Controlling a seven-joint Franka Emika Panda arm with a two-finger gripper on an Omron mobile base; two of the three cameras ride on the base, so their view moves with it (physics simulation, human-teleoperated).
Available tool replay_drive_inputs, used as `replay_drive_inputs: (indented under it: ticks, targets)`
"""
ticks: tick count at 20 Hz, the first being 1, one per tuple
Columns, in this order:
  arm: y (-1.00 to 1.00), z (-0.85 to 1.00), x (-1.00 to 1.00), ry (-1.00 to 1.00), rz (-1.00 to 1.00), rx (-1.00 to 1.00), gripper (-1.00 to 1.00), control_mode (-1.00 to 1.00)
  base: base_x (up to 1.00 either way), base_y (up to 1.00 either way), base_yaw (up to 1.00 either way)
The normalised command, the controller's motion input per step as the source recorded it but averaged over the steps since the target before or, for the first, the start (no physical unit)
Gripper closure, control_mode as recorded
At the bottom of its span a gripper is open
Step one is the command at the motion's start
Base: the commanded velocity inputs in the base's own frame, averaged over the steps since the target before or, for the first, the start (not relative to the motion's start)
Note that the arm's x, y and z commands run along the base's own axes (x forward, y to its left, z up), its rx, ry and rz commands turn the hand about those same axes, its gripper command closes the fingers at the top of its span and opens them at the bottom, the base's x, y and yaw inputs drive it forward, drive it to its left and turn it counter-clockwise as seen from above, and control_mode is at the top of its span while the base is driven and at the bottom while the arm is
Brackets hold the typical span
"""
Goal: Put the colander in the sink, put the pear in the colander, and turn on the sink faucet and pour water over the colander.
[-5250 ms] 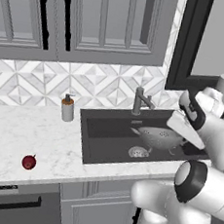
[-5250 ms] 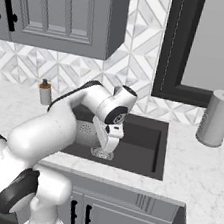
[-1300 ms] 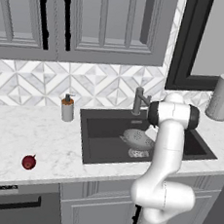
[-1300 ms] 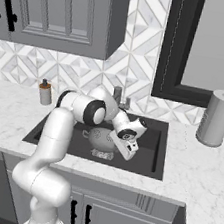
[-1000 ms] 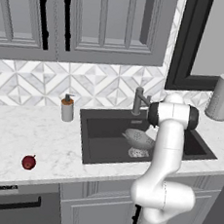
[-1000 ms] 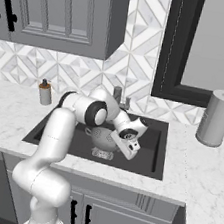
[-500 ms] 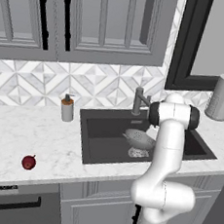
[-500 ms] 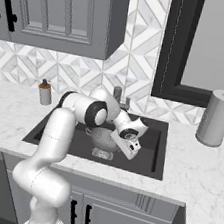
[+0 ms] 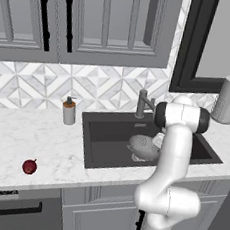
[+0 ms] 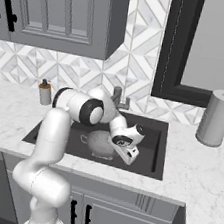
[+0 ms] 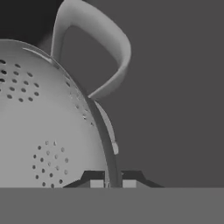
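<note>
White marble counter is surrounding the dark matte sink. Inside the sink, the perforated silver colander is lying tilted, loop handle pointing away, its thin rim pinched by the gripper. Left of the sink, the glossy red pear is resting.

A soap dispenser with a dark pump top stands upright on the white marble counter before me, against the patterned tile backsplash. A paper towel roll stands upright at my far right. Grey wall cabinets hang above; a dark-framed window sits beside them.
</note>
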Motion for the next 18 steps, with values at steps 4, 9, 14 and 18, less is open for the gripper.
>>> replay_drive_inputs:
  ticks: [4,9,14,18]
  targets:
    - [0.04,0.00,0.01,-0.04,0.00,-0.01,-1.00,-1.00,0.00,0.00,0.00]
    - [0.05,0.12,0.11,0.00,0.00,0.00,-1.00,-1.00,0.00,0.00,0.00]
    - [-0.01,0.29,0.00,0.00,0.00,0.00,-1.00,-1.00,0.00,0.00,0.00]
    - [-0.17,0.41,-0.12,0.00,0.00,0.00,-1.00,-1.00,0.00,0.00,0.00]
